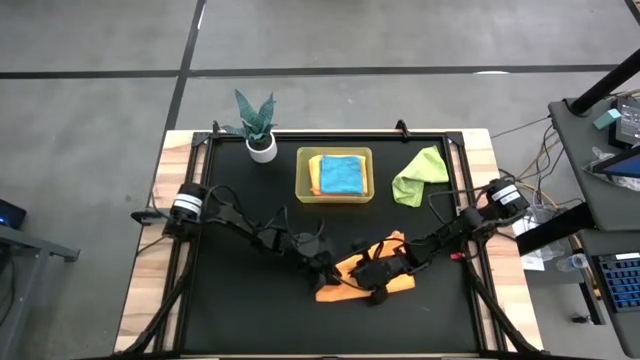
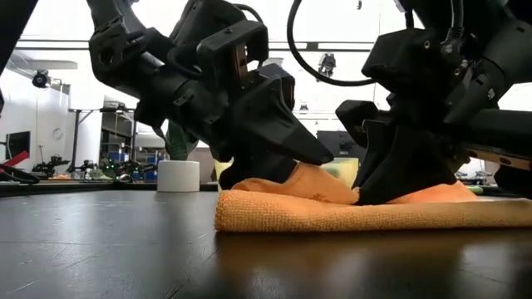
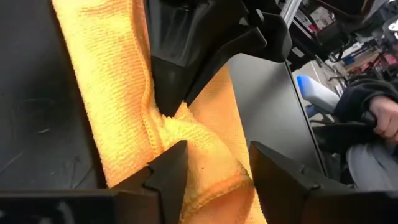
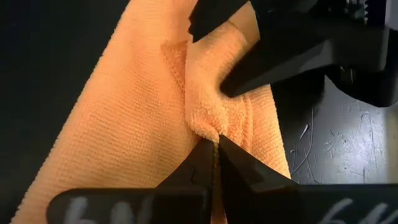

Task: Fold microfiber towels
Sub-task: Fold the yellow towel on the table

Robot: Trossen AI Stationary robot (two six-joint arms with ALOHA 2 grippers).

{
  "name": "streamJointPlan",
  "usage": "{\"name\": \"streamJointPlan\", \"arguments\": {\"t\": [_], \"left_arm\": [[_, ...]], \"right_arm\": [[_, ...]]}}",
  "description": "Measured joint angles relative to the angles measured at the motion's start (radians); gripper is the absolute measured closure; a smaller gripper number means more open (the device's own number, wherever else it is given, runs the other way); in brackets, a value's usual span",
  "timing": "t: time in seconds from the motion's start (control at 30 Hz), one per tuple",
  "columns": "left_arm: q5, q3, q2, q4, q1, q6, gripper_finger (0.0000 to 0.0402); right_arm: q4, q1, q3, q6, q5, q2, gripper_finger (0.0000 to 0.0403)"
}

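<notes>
An orange-yellow microfiber towel (image 1: 340,293) lies folded on the black table near its front edge, with a raised fold in its middle (image 2: 332,184). My right gripper (image 4: 214,142) is shut on that fold. My left gripper (image 3: 214,152) is open just to the left of it, one finger on each side of the same ridge of cloth. A lime green towel (image 1: 420,175) lies crumpled at the far right. A teal blue towel (image 1: 341,175) rests on another orange one (image 1: 315,172) inside the bin. My right gripper pinches the towel's raised fold (image 4: 208,127) between its two fingertips, near a hemmed edge; how many layers, I cannot tell. The fingers slant down from the table's right. The fold stands up a little while the rest of the towel lies flat. My left gripper's fingers (image 3: 168,171) stand astride the ridge; whether they touch it I cannot tell.
The translucent yellow-green bin (image 1: 302,190) stands at the far centre, with a small potted plant (image 1: 262,148) to its left. A person's hand (image 3: 385,121) shows beyond the table. Bare black table lies to the left and along the front.
</notes>
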Motion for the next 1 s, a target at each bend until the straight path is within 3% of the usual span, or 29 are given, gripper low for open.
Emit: {"name": "streamJointPlan", "arguments": {"t": [0.3,0.53,0.67,0.83,1.0], "left_arm": [[0.017,0.011,-0.006,-0.001,0.0,0.049,0.0391],[-0.026,0.011,-0.084,-0.154,0.0,0.21,0.04],[-0.16,0.012,-0.195,-0.356,-0.004,0.457,0.0401],[-0.425,0.004,-0.276,-0.529,-0.013,0.744,0.0401],[-0.451,-0.001,-0.266,-0.553,-0.01,0.8,0.0401]], "right_arm": [[0.0,-0.006,0.0,0.004,0.034,-0.017,0.0394],[0.0,-0.006,0.0,-0.008,0.125,-0.048,0.0394],[0.0,-0.006,0.001,0.003,0.177,-0.057,0.0394],[0.007,-0.013,0.003,0.004,0.196,-0.059,0.0393],[-0.008,-0.016,0.002,0.042,0.177,-0.059,0.0374]]}}
